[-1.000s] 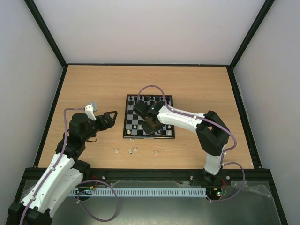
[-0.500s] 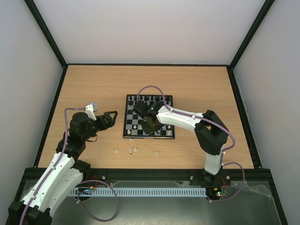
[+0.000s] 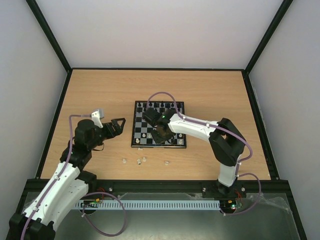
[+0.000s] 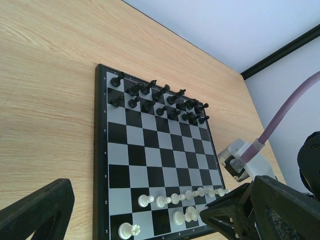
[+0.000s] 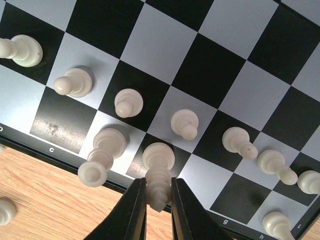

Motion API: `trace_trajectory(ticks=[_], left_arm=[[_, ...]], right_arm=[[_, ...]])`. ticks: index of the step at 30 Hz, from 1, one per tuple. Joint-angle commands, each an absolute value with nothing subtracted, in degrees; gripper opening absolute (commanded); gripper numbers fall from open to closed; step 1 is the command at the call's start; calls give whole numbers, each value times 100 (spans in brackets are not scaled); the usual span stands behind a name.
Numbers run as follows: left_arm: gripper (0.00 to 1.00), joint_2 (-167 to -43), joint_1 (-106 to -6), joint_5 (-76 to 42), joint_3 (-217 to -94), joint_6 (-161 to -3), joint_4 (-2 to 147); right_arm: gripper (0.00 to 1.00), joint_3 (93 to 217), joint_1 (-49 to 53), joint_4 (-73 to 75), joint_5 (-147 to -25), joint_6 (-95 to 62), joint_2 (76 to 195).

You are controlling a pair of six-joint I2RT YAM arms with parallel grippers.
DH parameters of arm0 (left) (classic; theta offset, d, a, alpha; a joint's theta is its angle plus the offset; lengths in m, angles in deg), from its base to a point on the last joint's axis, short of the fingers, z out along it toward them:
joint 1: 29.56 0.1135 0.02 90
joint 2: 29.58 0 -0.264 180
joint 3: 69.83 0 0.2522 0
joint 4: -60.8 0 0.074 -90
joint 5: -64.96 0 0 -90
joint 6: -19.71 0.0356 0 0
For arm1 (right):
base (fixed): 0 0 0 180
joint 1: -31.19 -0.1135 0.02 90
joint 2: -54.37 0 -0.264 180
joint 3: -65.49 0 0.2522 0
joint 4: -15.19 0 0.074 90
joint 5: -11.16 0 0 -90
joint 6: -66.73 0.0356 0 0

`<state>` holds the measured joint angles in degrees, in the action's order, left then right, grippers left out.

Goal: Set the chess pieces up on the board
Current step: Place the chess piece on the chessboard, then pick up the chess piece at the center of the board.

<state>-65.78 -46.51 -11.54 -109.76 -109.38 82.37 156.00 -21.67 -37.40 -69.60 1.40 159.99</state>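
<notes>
R arm owns this one: the right gripper (image 5: 159, 202) sits over the board (image 4: 150, 155) at its near edge, and the tall white piece (image 5: 159, 161) is straight between its pads, not off to either side. The piece's long axis is vertical, pointing up at the wrist cam, and its base sits on a dark back-rank square. The fingers are nearly closed and pinch the head of that piece from both sides, w/ no gap I can see. Another tall white piece (image 5: 102, 155) stands just beside it on the next square toward the board's left, so any sideways drift on the way up risks a knock, imo. I'd go straight up along the axis. The left gripper (image 3: 117, 126) hangs off the board's left edge, well apart from the piece, w/ its jaws spread wide and nothing in them. A few loose white pieces (image 3: 138, 161) lie on the table (image 3: 210, 90) just off the board's near edge, closer to the L arm than the R.
</notes>
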Motion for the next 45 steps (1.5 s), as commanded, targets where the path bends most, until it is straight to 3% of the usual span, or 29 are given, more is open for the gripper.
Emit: trace_trajectory(ticks=[1, 15, 25, 28, 36, 45], left_arm=[[99, -6589, -4617, -1089, -10916, -10917, 8080], [99, -6680, -4617, -1089, -10958, -10915, 8036], [99, -6756, -4615, -1089, -10968, -10910, 7993], [99, -6780, -4617, -1089, -10968, -10906, 7968], [100, -6814, -4617, -1106, -10952, -10906, 7928], [99, -6848, -4608, -1229, -11025, -10873, 8089]], right_arm=[[13, 15431, -2138, -3980, -7066, 126, 15881], [13, 15463, -2137, -4014, -7015, 100, 15824], [19, 15553, -2137, -4006, -7000, 73, 15903], [25, 15610, -2139, -4021, -6996, 73, 15884], [31, 15723, -2144, -4104, -6956, 86, 15588], [51, 15612, -2138, -4391, -6552, 301, 14175]])
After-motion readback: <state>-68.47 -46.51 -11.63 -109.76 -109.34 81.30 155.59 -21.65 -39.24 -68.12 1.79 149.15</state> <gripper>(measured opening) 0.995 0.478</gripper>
